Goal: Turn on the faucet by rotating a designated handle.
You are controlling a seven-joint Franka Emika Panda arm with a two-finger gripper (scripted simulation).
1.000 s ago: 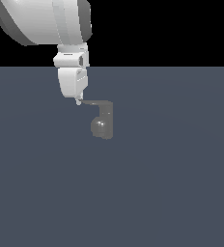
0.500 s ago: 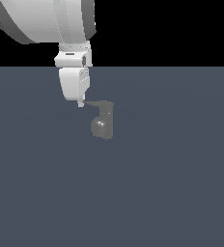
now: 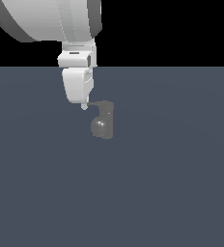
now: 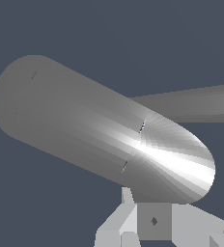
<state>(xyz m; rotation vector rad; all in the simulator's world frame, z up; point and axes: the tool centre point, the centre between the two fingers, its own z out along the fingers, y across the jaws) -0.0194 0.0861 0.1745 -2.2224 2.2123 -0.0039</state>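
The faucet [image 3: 103,123] is a small dull-grey post with a rounded bulge low down, standing on the dark floor near the middle of the exterior view. Its thin handle [image 3: 98,102] juts from the post's top toward the exterior view's left. My gripper [image 3: 84,105] hangs from the white arm with its narrow tip right at the handle's free end; contact cannot be judged. The fingers look shut with nothing between them. In the wrist view the handle's free end fills the picture as a thick grey cylinder, another part of the faucet [image 4: 196,103] runs off behind it, and the fingers [image 4: 119,226] show at the edge.
The flat dark blue-grey floor [image 3: 172,193] spreads all around the faucet. The bulky white arm [image 3: 51,19] fills the upper part of the exterior view's left.
My gripper has shifted down and toward the exterior view's right, bringing its tip to the handle's end. The faucet's body looks unmoved, but the handle has turned.
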